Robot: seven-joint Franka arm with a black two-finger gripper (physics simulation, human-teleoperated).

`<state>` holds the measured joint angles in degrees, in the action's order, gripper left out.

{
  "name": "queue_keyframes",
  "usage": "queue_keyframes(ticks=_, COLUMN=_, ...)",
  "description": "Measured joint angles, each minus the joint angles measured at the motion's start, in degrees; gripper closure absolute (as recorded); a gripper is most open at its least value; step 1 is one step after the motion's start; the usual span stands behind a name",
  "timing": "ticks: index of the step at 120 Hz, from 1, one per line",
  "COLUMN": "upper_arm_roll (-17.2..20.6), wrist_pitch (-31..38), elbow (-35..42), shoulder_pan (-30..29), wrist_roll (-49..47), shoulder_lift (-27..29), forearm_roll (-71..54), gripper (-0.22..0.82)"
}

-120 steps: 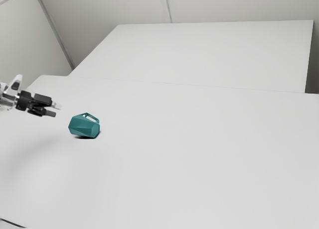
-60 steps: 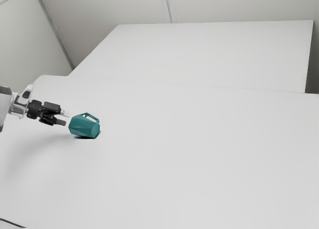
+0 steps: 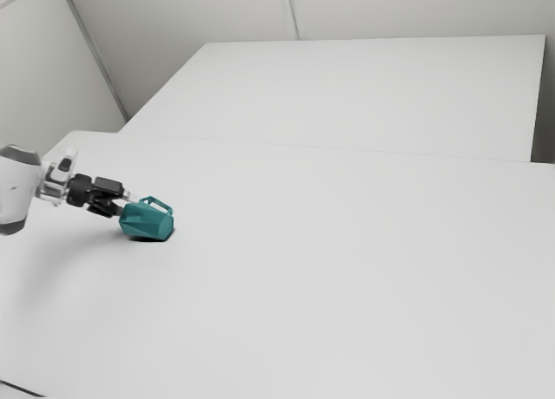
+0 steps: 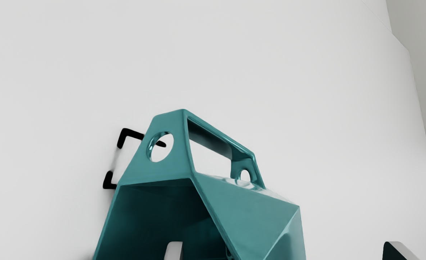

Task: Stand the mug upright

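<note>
The teal faceted mug (image 3: 147,221) lies on its side on the white table, its handle up and its mouth toward the arm. My gripper (image 3: 127,205) is at the mouth end of the mug. In the wrist view the gripper (image 4: 283,251) stands open, its fingertips wide apart. One fingertip (image 4: 174,251) shows in front of the dark opening of the mug (image 4: 249,206), and the other is off to the side beyond the mug's outer wall. How deep the first finger reaches into the mug cannot be told.
The white table (image 3: 329,286) spreads around the mug. Behind it in the exterior view stands another large white surface (image 3: 364,95). A dark cable-like line (image 3: 22,389) lies at the exterior view's lower left corner.
The arm has moved toward the exterior view's right and a little lower, bringing my gripper from a gap away up to the mug's mouth. The mug has not moved.
</note>
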<state>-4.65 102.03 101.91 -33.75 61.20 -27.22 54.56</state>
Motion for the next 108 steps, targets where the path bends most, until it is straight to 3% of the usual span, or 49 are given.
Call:
queue_keyframes(ticks=20, upper_arm_roll=0.6, wrist_pitch=0.4, elbow=-0.5, shoulder_pan=0.0, wrist_roll=0.0, shoulder_lift=-0.9, forearm_roll=0.3, gripper=0.03)
queue_keyframes(ticks=108, upper_arm_roll=1.1, wrist_pitch=0.6, elbow=-0.5, shoulder_pan=0.1, wrist_roll=-7.3, shoulder_lift=-1.0, forearm_roll=0.3, gripper=0.65)
